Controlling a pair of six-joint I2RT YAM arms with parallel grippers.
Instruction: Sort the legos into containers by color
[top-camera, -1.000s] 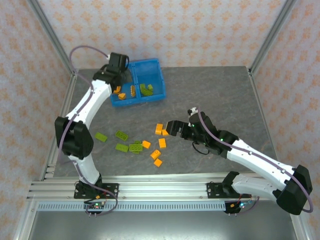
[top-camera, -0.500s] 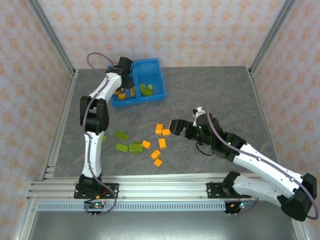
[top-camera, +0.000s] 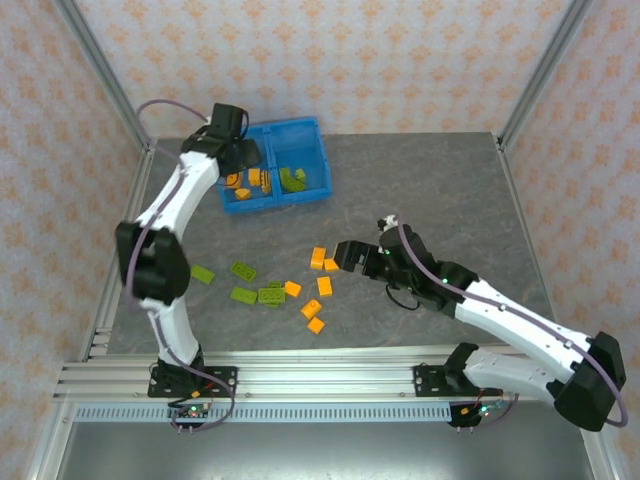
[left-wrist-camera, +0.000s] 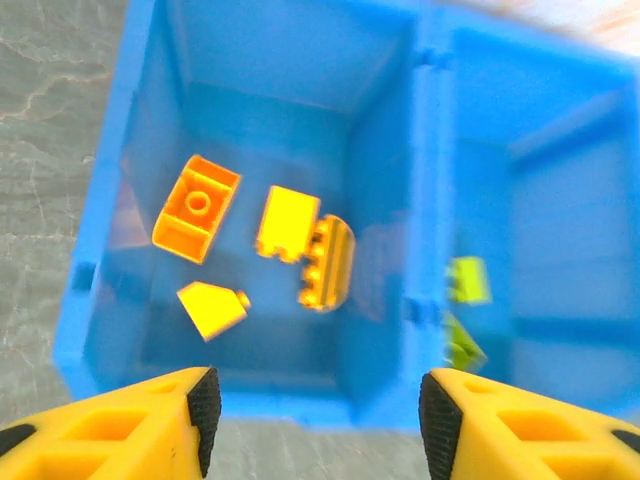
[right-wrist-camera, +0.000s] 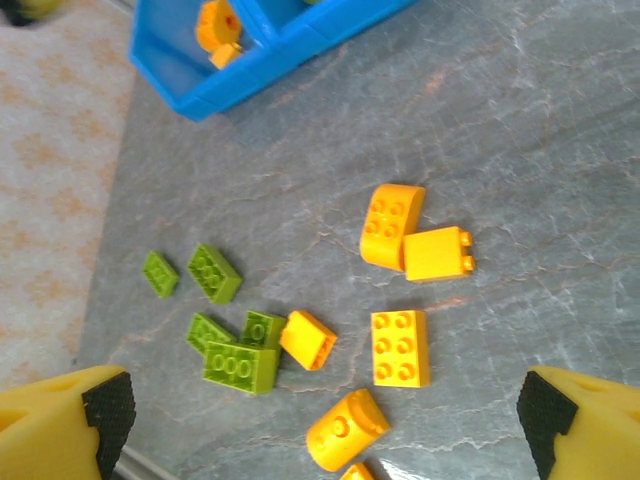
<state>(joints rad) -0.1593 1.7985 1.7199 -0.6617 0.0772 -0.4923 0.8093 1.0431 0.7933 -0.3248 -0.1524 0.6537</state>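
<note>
The blue bin (top-camera: 300, 127) stands at the back left of the table. My left gripper (top-camera: 238, 152) hangs over its left compartment, open with nothing between the fingers (left-wrist-camera: 205, 415). Below it several orange legos (left-wrist-camera: 196, 207) lie in that compartment, left of the divider (left-wrist-camera: 425, 150). Green legos (left-wrist-camera: 466, 280) lie in the right compartment. My right gripper (top-camera: 345, 257) hovers wide open over the loose pile at mid-table. Under the right gripper (right-wrist-camera: 328, 412) lie orange legos (right-wrist-camera: 400, 347) and green legos (right-wrist-camera: 240, 365).
Loose orange bricks (top-camera: 318, 258) and green bricks (top-camera: 243, 270) are scattered between the two arms, and one green brick (top-camera: 203, 273) lies apart near the left arm. Metal frame posts and patterned walls bound the grey table (top-camera: 430, 180).
My left gripper's jaws have widened above the bin's left compartment, and the left arm has shifted a little there. The right arm has hardly moved.
</note>
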